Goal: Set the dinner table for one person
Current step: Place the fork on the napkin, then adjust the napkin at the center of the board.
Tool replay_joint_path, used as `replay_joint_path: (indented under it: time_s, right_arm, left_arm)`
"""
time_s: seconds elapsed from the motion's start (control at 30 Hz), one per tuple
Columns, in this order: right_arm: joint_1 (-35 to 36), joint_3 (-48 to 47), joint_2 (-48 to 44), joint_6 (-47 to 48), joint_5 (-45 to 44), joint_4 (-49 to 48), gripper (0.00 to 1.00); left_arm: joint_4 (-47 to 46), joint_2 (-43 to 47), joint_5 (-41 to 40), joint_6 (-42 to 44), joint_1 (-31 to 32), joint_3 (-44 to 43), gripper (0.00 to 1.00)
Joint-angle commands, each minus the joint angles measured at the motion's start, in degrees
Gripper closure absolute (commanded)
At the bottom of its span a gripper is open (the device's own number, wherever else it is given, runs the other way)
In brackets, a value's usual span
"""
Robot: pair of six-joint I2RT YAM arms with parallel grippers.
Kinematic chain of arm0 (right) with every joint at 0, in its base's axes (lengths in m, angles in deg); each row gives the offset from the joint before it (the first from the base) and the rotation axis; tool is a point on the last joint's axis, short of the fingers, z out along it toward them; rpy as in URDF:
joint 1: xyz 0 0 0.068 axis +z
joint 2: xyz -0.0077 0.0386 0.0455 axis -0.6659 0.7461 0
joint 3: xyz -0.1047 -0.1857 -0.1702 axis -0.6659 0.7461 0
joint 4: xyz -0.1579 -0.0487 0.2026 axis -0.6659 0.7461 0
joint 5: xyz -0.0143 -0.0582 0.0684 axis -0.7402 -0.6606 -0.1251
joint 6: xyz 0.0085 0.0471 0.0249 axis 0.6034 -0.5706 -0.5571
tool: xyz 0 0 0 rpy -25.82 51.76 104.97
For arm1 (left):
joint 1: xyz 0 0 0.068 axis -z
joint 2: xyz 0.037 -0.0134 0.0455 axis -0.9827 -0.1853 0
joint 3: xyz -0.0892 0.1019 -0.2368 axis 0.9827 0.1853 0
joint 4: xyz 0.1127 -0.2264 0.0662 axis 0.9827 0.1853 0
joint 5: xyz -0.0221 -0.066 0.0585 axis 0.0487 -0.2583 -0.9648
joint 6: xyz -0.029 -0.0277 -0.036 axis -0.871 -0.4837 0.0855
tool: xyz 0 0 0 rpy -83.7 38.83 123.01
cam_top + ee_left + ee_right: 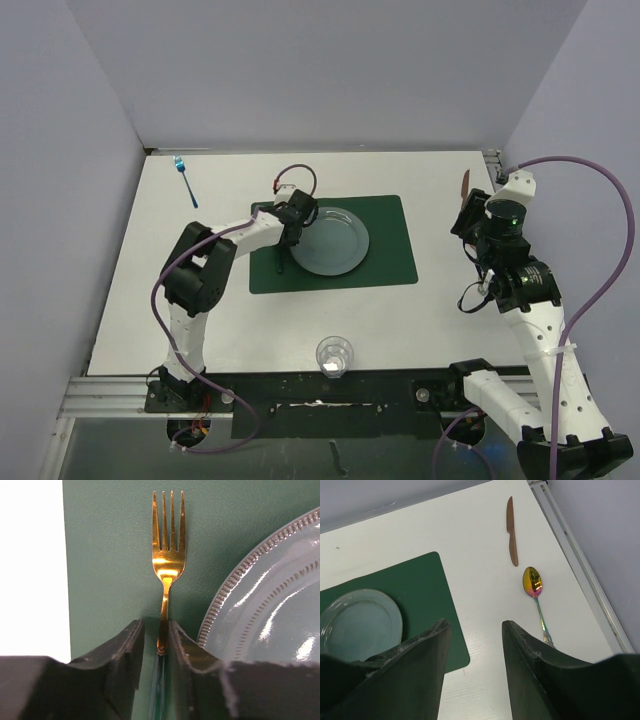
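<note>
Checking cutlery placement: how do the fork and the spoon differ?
The fork is gold; the spoon is rainbow-tinted. The fork lies on the green placemat beside the plate; the spoon lies on the bare white table near the knife. Both are shiny cutlery.

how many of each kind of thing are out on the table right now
plate: 1
placemat: 1
glass: 1
fork: 1
knife: 1
spoon: 1
small blue utensil, too small to tell which kind: 1
total: 7
</note>
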Motion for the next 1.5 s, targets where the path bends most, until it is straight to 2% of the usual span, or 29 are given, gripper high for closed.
replay_joint_path:
  time_s: [0.0,0.13,0.23,0.43,0.67,0.87,1.0,1.17,1.4,1.47]
  right_arm:
    - [-0.4,-1.9,0.1,0.7,0.5,-1.8,0.54]
    - [-0.4,-1.9,0.3,0.7,0.8,-1.9,0.54]
    - [-0.4,-2.0,0.5,0.8,1.0,-2.1,0.54]
    - [-0.4,-0.7,1.5,0.5,1.3,-3.0,0.54]
    - [-0.6,6.0,3.8,-1.7,3.7,-5.9,0.54]
    - [-0.7,14.0,8.6,-4.7,9.4,-12.2,0.55]
    - [-0.6,19.3,12.0,-6.3,12.4,-17.9,0.7]
    - [-0.7,20.3,15.0,-6.0,13.0,-19.8,0.88]
    - [-0.7,20.1,18.1,-4.9,12.9,-21.3,0.92]
    - [-0.7,20.3,19.8,-4.6,13.1,-22.4,0.96]
  left_arm:
    - [0.5,-0.9,4.0,-1.3,0.5,-1.2,0.7]
    - [1.2,-0.4,3.5,-1.3,0.7,-1.5,0.6]
    - [2.0,0.2,2.9,-1.5,0.9,-1.9,0.58]
    - [3.3,4.5,1.1,-2.5,0.9,-1.5,0.58]
    - [-2.3,15.4,0.5,-4.3,0.9,5.2,0.57]
    - [1.9,19.2,-7.2,-8.8,0.0,8.6,0.57]
    - [3.2,17.7,-6.9,-13.1,-2.1,12.5,0.57]
    - [-1.1,15.2,1.0,-14.7,-5.7,17.3,0.62]
    - [-6.7,16.3,6.3,-15.2,-8.1,20.1,0.63]
    - [-6.9,16.7,7.0,-15.3,-8.6,20.1,0.63]
